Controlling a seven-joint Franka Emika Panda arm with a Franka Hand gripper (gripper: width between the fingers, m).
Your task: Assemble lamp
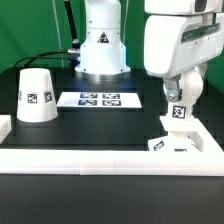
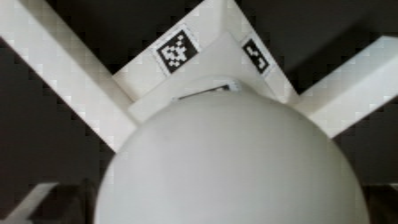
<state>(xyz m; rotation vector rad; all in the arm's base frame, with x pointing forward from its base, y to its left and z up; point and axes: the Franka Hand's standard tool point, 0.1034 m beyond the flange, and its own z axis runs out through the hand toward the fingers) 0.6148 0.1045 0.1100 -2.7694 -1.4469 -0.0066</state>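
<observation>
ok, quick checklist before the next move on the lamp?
1. Bulb held in the gripper, off the table: ok.
2. Base tucked into the corner of the white rail: ok.
3. Bulb lined up with the base's socket: cannot tell, the bulb's head hides it in the wrist view.
4. Shade clear of the arm, far over on the exterior view's left: ok.
5. Marker board uncovered: ok.
</observation>
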